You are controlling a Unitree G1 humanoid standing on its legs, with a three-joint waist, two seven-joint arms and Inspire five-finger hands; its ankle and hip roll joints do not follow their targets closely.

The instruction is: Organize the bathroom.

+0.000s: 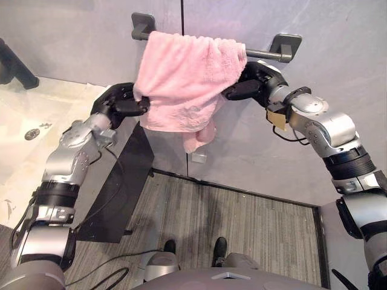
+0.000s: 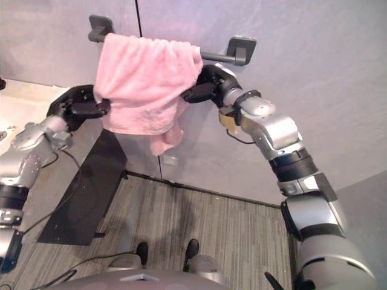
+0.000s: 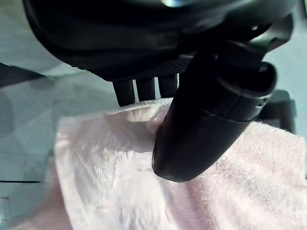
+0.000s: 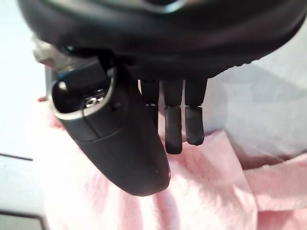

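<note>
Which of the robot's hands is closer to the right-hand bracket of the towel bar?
The right hand. It pinches the pink towel's edge just below the bar's right bracket. The left hand grips the towel's opposite edge, lower and far from that bracket.

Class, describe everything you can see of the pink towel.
The pink towel is soft, fluffy terry cloth, draped unevenly over the dark wall rail, bunched, with a corner hanging lowest at the middle. The left hand pinches its left edge between thumb and fingers; the right hand pinches its right edge. It hangs against the grey wall.
</note>
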